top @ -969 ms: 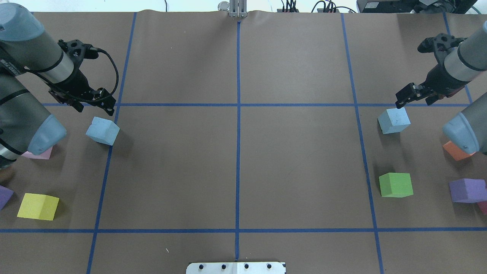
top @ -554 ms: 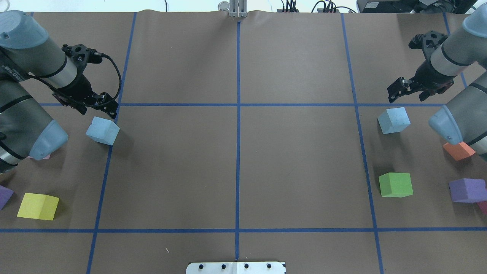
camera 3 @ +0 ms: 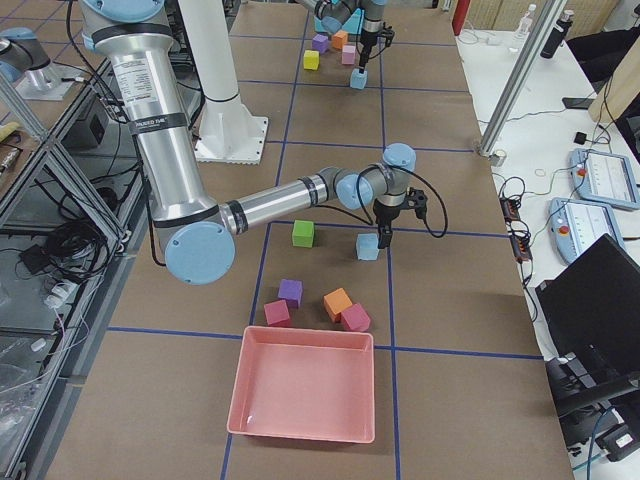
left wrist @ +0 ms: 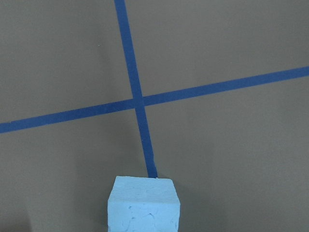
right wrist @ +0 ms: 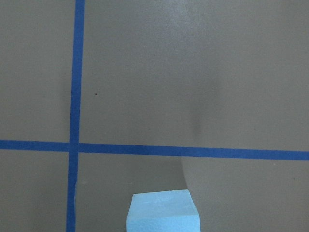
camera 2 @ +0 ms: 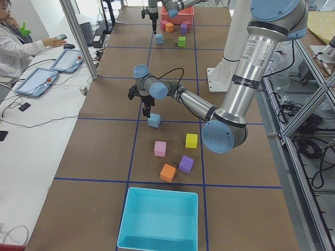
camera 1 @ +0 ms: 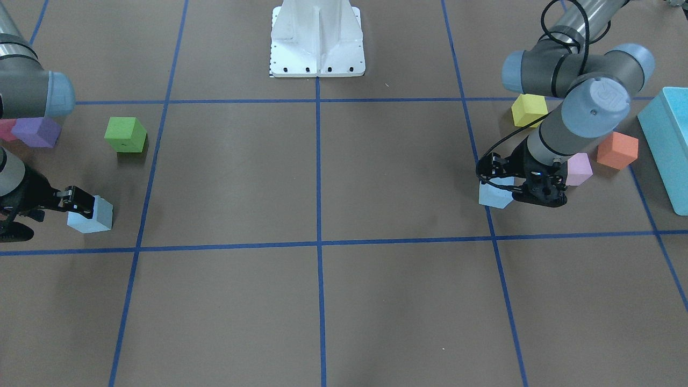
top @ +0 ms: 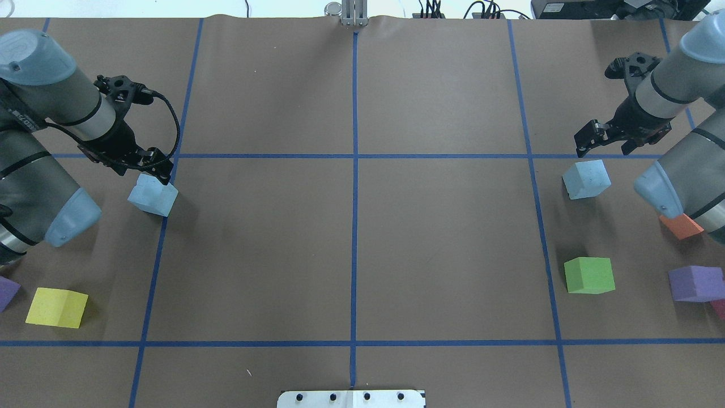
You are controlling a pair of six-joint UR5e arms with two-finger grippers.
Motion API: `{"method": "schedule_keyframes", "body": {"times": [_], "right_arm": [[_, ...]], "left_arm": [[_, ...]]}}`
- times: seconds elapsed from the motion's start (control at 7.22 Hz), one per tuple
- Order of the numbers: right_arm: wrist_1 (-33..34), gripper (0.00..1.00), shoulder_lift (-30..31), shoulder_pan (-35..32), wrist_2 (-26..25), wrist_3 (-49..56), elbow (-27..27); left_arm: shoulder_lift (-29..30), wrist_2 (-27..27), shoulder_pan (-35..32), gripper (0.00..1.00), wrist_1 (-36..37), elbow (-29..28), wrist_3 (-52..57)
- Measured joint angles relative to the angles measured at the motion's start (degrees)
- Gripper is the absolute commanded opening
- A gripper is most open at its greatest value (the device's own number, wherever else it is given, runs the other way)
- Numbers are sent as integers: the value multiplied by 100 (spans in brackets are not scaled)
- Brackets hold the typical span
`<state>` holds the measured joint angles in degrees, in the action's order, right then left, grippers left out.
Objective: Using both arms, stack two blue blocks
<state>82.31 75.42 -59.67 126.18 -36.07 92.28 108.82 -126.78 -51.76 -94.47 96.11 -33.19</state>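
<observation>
We saw the left claw [top: 144, 174] open, empty, blue block [top: 153, 195] just under it, right claw [top: 602, 151] likewise over second blue block [top: 586, 179], arm lettering [top: 20, 116] unreadable.

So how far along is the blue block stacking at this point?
Done: nothing is stacked. The left blue block and the right blue block sit on the table at opposite ends.
In hand: the left gripper and the right gripper, both open, hover close to their blocks, and neither is gripping.
Left: grasp both, bring them together, and set one on the other.
</observation>
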Motion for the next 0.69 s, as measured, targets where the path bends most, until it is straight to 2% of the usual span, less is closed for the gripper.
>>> {"method": "schedule_keyframes", "body": {"times": [0.69], "right_arm": [[-545, 100, 1, 174, -68, -548, -246]], "left_arm": [[-88, 125, 73, 98, -327, -246, 71]]}}
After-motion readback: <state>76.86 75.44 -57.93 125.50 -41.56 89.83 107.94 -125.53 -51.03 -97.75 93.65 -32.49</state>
